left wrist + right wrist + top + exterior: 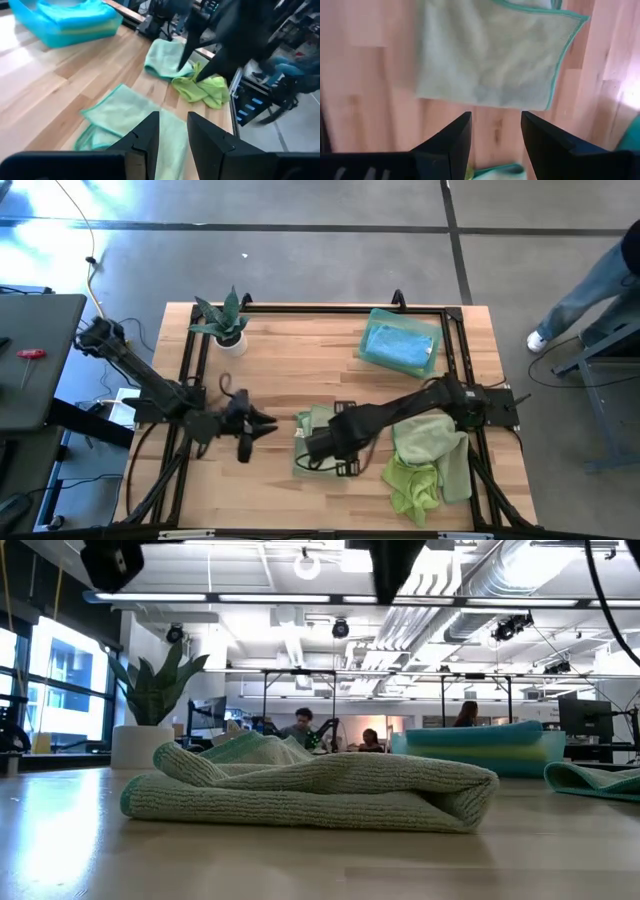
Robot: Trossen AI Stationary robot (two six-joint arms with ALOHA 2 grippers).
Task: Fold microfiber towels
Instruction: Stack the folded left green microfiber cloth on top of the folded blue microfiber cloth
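A pale green towel [312, 442] lies partly folded on the wooden surface [300, 360], its teal-edged layers bunched on top of one another; seen from surface level it forms a low, rumpled roll [310, 788]. The right hand [318, 445] hovers directly over this towel, fingers spread and grasping nothing, the cloth [490, 50] and bare wood showing beyond them in the wrist view. The left hand [268, 423] sits just beside the towel, on the side toward the potted plant [226, 320], its fingers [145, 135] parted with a gap between them and nothing held, pointed at the towel [125, 117]. On the far side of the towel from the left hand, a sage green towel [428, 438] and a lime green towel [415, 485] lie in a loose heap. Farther back from the towel, a blue bin [400, 340] holds folded cloths.
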